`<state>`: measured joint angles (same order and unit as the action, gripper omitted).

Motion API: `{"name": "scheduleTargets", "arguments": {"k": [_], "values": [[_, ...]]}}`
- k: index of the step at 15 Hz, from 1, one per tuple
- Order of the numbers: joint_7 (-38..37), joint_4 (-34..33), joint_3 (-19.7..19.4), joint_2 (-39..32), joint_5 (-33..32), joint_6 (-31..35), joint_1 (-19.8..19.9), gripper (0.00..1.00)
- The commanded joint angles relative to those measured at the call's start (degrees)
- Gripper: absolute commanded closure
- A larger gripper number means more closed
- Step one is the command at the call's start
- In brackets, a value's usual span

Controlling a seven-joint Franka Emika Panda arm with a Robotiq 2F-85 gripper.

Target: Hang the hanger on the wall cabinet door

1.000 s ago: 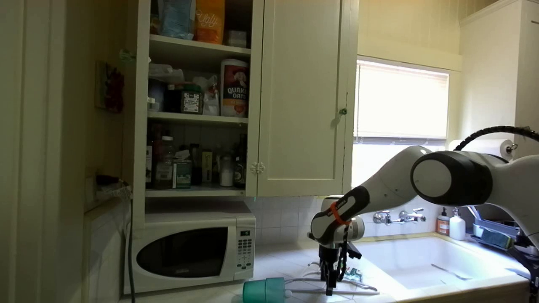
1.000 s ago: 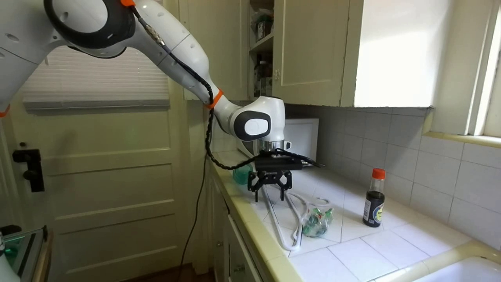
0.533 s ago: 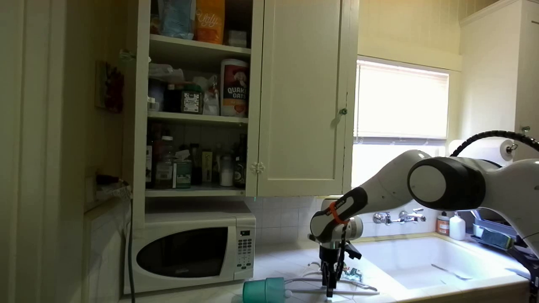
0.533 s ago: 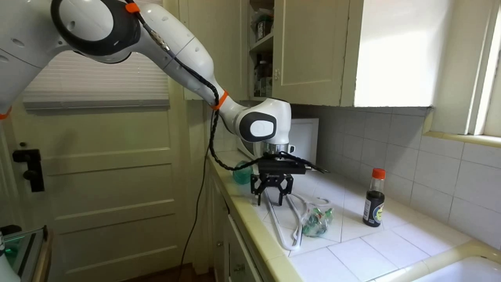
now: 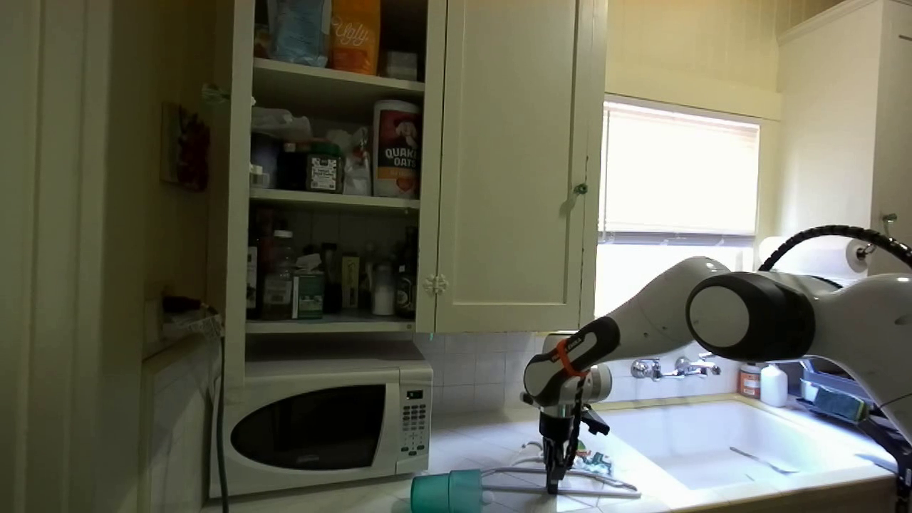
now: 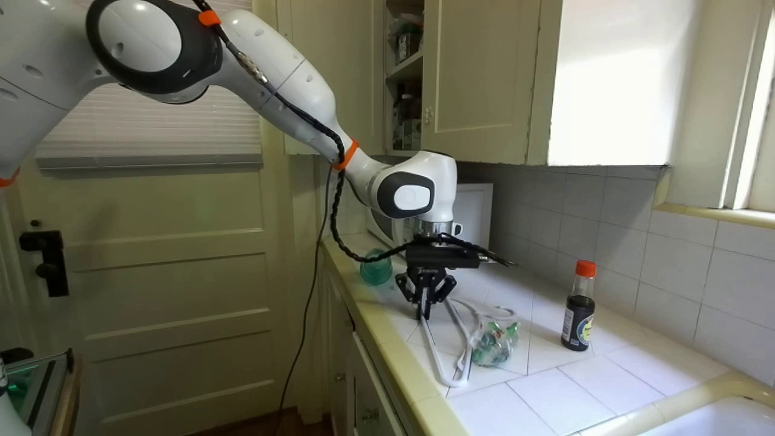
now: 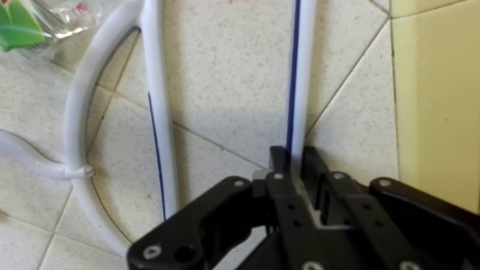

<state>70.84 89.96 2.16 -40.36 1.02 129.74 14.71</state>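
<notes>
Kitchen here, microwave (image 5: 320, 427) standing on the tiled counter (image 6: 563, 387), food shelves (image 5: 335, 200) with Quaker oats (image 5: 397, 148) over the microwave, sink (image 5: 677, 449) and taps (image 5: 648, 368) farther along from it

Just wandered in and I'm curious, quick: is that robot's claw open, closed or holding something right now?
Gripper: closed, holding the hanger by a straight bar.
</notes>
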Motion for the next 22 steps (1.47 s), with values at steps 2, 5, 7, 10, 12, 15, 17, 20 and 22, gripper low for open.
{"name": "scheduleTargets", "arguments": {"k": [2, 5, 7, 10, 12, 15, 17, 20, 22], "values": [[0.2, -0.8, 0.5, -0.4, 0.9, -1.6, 0.5, 0.97], [0.2, 3.0, 0.4, 3.2, 0.1, -0.3, 0.0, 0.97], [1.2, 8.1, 0.3, 7.6, -0.7, 2.5, -0.4, 0.97], [1.7, 14.9, 0.3, 13.9, -0.4, 6.3, -0.5, 0.97], [2.1, 18.3, 0.5, 17.1, 0.5, 7.4, -0.5, 0.97], [1.7, 24.7, 0.2, 22.6, 2.4, 10.7, -0.2, 0.97], [2.7, 29.6, 0.0, 26.0, 4.7, 15.1, 0.5, 0.97], [6.2, 38.2, 0.0, 31.5, 9.6, 23.2, 1.5, 0.97], [7.8, 43.7, -0.3, 34.6, 12.8, 28.8, 1.5, 0.97]]}}
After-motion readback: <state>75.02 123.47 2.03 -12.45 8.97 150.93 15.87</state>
